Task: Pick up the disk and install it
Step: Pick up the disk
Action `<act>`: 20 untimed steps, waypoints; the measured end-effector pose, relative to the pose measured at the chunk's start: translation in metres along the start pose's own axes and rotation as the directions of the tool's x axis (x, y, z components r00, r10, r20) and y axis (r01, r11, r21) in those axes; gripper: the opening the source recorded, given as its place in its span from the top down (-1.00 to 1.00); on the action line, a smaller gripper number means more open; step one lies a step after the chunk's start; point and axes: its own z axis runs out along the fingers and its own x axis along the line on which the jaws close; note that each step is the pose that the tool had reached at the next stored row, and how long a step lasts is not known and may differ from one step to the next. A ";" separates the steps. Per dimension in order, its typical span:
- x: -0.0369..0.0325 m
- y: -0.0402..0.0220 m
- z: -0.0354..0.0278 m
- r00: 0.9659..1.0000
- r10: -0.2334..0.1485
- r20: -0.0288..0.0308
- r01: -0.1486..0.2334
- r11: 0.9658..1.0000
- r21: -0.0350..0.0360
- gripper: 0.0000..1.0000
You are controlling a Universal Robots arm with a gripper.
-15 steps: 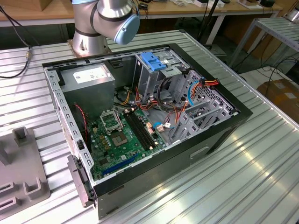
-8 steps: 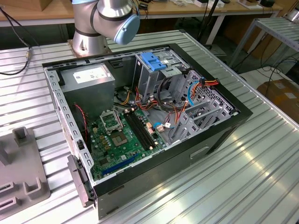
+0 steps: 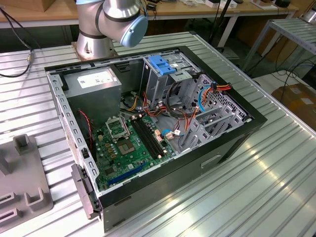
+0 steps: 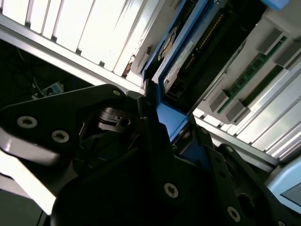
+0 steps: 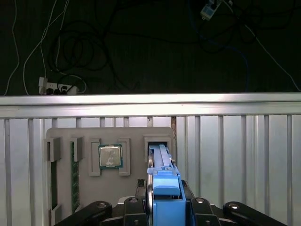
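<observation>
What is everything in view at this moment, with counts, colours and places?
table: 1, silver slatted metal, under everything
computer case: 1, black, open, on the table
motherboard: 1, green, on the case floor
power-supply box: 1, grey with white sticker, inside the case beside the motherboard
bracket: 1, blue, atop the metal drive cage
cables: several, red, orange, blue, inside the case
tray: 1, grey, on the table
processor chip: 1, silver, in a tray pocket
memory sticks: 2, green, in two tray slots
disk: 1, blue-railed, on edge at a tray slot
arm: 1, silver and light blue, behind the case
gripper: 1, black, shut on the disk
</observation>
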 end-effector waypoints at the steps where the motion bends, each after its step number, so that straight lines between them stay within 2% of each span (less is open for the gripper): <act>1: 0.0000 0.0000 -0.0011 1.000 0.000 0.000 0.000 1.000 0.000 0.26; 7: 0.0000 0.0000 -0.0065 1.000 0.000 0.000 0.000 1.000 0.000 0.26; 20: 0.0001 -0.0001 -0.0221 1.000 0.000 0.001 0.000 1.000 0.000 0.26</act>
